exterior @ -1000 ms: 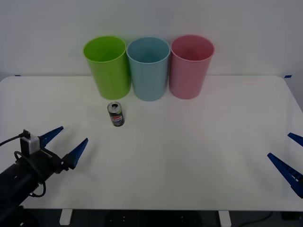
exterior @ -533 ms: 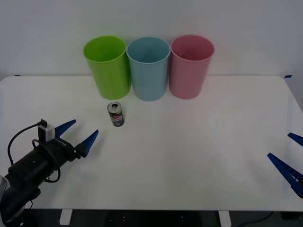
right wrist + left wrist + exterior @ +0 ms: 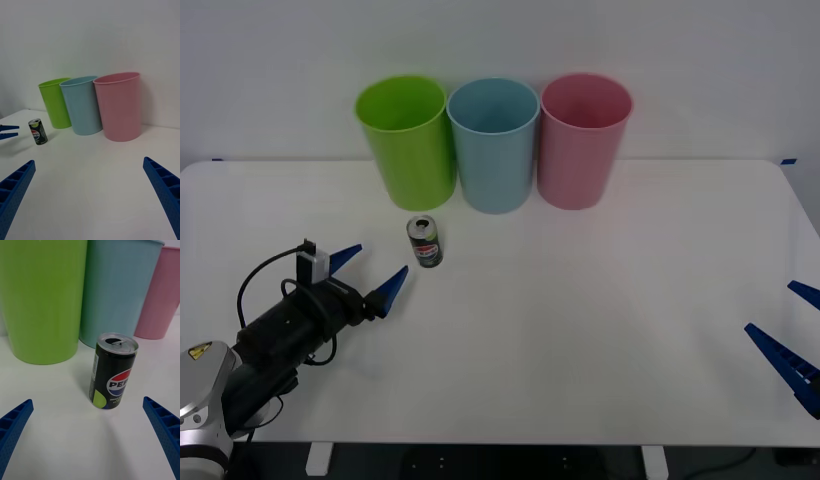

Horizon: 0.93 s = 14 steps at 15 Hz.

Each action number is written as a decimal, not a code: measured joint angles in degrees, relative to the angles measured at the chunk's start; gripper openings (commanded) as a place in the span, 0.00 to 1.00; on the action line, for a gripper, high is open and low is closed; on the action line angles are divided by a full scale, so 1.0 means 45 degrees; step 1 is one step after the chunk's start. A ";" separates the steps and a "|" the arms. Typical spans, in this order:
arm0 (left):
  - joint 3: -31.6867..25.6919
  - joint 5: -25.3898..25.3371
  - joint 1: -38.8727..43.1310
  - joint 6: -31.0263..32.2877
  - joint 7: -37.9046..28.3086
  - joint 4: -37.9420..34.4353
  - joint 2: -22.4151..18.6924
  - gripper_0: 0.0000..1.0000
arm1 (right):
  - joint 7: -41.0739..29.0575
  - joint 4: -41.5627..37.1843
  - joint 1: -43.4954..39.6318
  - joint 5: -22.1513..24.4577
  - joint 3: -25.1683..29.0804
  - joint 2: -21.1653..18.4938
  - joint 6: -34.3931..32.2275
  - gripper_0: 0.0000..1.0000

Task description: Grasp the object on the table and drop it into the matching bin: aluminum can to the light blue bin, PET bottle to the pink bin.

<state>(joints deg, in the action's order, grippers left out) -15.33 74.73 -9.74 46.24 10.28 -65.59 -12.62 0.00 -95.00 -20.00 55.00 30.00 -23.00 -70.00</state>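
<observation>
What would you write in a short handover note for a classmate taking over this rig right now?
Left gripper: jaws open, low over the table, just short of the aluminum can.
Right gripper: jaws open, parked at the table's right edge.
Can stands upright in front of the lime green bin; light blue bin and pink bin stand beside it.
Done: nothing grasped.
Left: grasp the can, drop it in the light blue bin.

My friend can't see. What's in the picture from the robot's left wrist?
A small dark drink can stands upright on a white table, just beyond the open blue fingers of the left hand. Behind it stand green, light blue and pink bins.
</observation>
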 measured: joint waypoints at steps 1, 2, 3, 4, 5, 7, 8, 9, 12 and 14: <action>0.0033 0.0000 -0.0171 -0.0118 0.0045 0.0215 0.0131 1.00 | 0.0000 0.0000 0.0000 0.0000 0.0000 0.0000 0.0000 1.00; 0.0046 0.0009 -0.0313 -0.0222 0.0088 0.0400 0.0250 1.00 | -0.0001 0.0000 0.0000 0.0000 0.0000 0.0000 0.0000 1.00; 0.0055 0.0096 -0.0450 -0.0389 0.0122 0.0507 0.0380 1.00 | 0.0000 0.0000 0.0000 0.0000 0.0000 0.0000 0.0000 1.00; 0.0086 0.0197 -0.0542 -0.0584 0.0142 0.0529 0.0506 1.00 | 0.0000 0.0000 0.0000 0.0000 0.0000 0.0000 0.0000 1.00; 0.0147 0.0260 -0.0607 -0.0795 0.0161 0.0536 0.0623 1.00 | 0.0000 0.0000 0.0000 0.0000 0.0000 0.0000 0.0000 1.00; 0.0289 0.0474 -0.0746 -0.1314 0.0210 0.0537 0.0933 1.00 | 0.0000 0.0000 0.0000 0.0000 0.0000 0.0000 0.0000 1.00; 0.0300 0.0634 -0.0824 -0.1493 0.0215 0.0537 0.1102 1.00 | 0.0000 0.0000 0.0000 0.0000 0.0000 0.0000 0.0000 1.00; 0.0302 0.0844 -0.0912 -0.1674 0.0204 0.0537 0.1278 1.00 | -0.0001 0.0000 0.0000 0.0000 0.0000 0.0000 0.0000 1.00; 0.0335 0.1336 -0.1157 -0.2209 0.0173 0.0536 0.1702 1.00 | 0.0000 0.0000 0.0000 0.0000 0.0000 0.0000 0.0000 1.00; 0.0232 0.1659 -0.1402 -0.2458 0.0153 0.0733 0.1929 1.00 | 0.0000 0.0000 0.0000 0.0000 0.0000 0.0000 0.0000 1.00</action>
<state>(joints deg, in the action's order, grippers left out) -14.29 82.19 -16.05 35.18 10.97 -62.30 -3.94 0.00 -95.00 -20.00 55.00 30.00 -23.00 -70.00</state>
